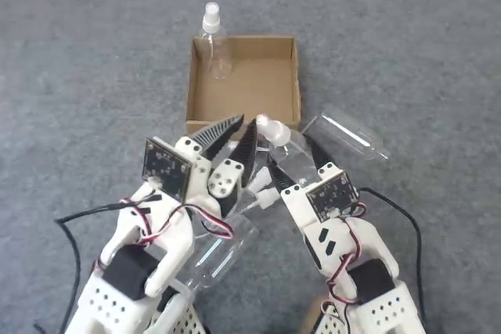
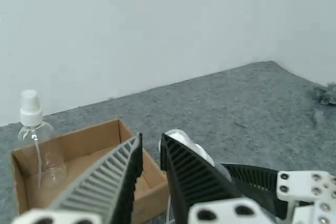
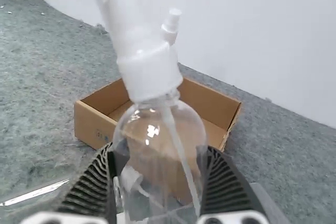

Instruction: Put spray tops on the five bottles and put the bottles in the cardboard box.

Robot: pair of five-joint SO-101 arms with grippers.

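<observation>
Right wrist view: my right gripper [image 3: 157, 187] is clamped on a clear bottle [image 3: 157, 145], with one ribbed finger on each side of its round body. The bottle stands upright between the fingers. A white spray top [image 3: 144, 61] sits on its neck, leaning a little, with its tube running down inside. Just beyond the held bottle lies the open cardboard box [image 3: 92, 116]. In the box's far corner stands a second bottle [image 3: 170, 22], which also has a spray top on.

In the left wrist view, my left gripper [image 2: 151, 148] is parted only narrowly and holds nothing. The held bottle's spray top sits just beside one fingertip; I cannot tell whether they touch.

In the high view, a topless bottle [image 1: 348, 137] lies on its side on the grey carpet [image 1: 94, 76], just beside my right gripper. Another clear bottle [image 1: 223, 244] lies behind my left gripper, under its arm.
</observation>
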